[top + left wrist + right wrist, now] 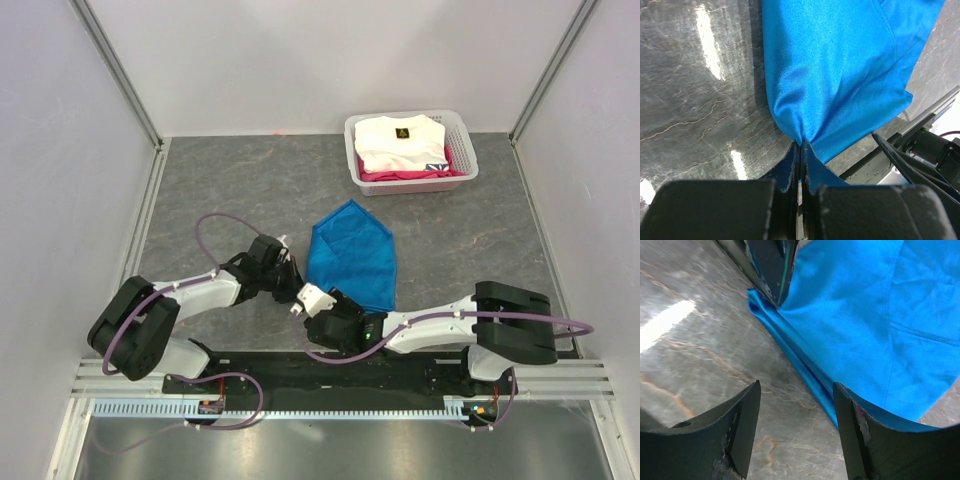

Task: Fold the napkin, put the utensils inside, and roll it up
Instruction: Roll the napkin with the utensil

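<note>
The bright blue napkin (350, 255) lies partly folded on the grey table, its near-left edge lifted. My left gripper (291, 270) is shut on that edge; in the left wrist view the cloth (840, 65) bunches into the closed gripper (801, 146). My right gripper (305, 298) is open and empty just beside the napkin's near-left corner. In the right wrist view the gripper (797, 390) straddles bare table, with the napkin's folded edge (810, 375) running by its right finger (850, 425). The left fingers (771, 265) show at the top. The utensils are out of view.
A white basket (412, 186) with folded white and pink clothes stands at the back right. Enclosure walls rise on the left, right and back. A black metal rail (400, 370) runs along the near edge by the arm bases.
</note>
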Action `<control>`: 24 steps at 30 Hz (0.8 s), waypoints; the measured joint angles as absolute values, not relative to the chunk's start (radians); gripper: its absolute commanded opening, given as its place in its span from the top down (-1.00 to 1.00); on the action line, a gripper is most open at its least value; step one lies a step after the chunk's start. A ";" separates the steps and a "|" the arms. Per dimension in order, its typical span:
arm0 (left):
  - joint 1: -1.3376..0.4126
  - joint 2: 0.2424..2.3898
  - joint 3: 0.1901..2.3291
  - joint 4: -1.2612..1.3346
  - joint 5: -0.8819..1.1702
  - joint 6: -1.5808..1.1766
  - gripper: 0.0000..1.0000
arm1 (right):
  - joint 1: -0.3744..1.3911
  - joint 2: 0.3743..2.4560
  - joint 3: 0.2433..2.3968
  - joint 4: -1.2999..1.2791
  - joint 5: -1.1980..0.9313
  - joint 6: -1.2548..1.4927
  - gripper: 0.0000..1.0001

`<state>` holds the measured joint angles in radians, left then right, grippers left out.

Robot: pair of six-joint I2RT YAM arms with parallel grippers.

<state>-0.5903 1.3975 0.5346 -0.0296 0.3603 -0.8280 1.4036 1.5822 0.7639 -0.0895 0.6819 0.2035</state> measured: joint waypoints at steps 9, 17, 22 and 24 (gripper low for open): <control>-0.578 1.398 0.545 -0.053 0.379 -0.814 0.96 | 1.405 1.687 0.778 -0.045 0.818 0.179 -0.19; -0.569 1.398 0.545 -0.057 0.399 -0.795 0.84 | 1.409 1.768 0.797 -0.003 0.914 0.175 0.44; -0.562 1.398 0.545 -0.056 0.403 -0.781 0.18 | 1.409 1.772 0.792 -0.001 0.888 0.150 0.77; -0.558 1.398 0.545 -0.054 0.402 -0.774 -0.14 | 1.406 1.772 0.792 0.003 0.872 0.135 0.91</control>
